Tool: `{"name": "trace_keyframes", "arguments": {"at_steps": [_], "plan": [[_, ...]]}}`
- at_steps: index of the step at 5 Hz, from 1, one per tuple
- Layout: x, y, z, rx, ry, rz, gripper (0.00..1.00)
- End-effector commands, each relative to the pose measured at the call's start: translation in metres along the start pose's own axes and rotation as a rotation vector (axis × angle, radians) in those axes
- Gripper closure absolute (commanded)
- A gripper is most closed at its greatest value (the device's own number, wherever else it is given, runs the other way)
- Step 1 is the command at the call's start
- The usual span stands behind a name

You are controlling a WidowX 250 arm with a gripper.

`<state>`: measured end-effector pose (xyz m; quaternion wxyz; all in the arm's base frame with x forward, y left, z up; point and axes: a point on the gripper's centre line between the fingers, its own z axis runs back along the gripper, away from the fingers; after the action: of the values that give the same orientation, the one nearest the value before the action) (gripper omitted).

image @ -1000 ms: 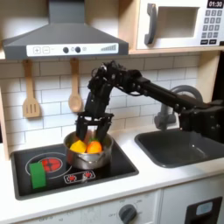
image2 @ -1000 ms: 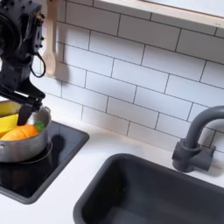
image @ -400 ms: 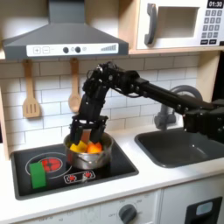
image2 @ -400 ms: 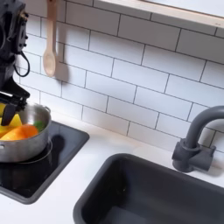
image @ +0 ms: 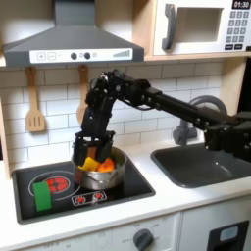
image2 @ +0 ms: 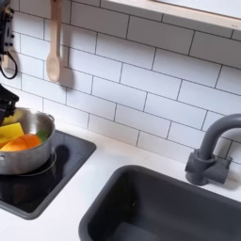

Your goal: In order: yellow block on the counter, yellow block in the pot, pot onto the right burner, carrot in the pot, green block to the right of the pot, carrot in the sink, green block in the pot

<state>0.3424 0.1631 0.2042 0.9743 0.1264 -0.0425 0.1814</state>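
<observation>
First exterior view, lower left of the frame: the hand [image: 86, 152] sits low over the left rim of the pot [image: 99, 173] on the black stovetop [image: 118, 192], and whether it grips anything I cannot tell. Orange carrot [image: 91, 164] shows inside. The green block [image: 42, 193] stands left of the pot. Second exterior view's lower left shows the yellow block [image2: 9, 132] beside the carrot in the pot; the sink [image2: 160, 207] lies lower right
</observation>
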Motion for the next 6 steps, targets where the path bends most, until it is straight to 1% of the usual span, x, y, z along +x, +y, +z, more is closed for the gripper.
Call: {"name": "trace_keyframes", "arguments": {"at_steps": [1,2,4,5,6], "plan": [[0.000,0.009,0.001,-0.004,0.002,0.043,0.00],[-0.001,0.013,0.001,0.001,0.007,0.066,0.00],[-0.003,0.024,0.003,0.005,0.007,0.133,0.00],[-0.007,0.027,0.003,-0.018,0.032,0.157,0.00],[-0.006,0.030,0.011,-0.013,0.002,0.163,0.00]]}}
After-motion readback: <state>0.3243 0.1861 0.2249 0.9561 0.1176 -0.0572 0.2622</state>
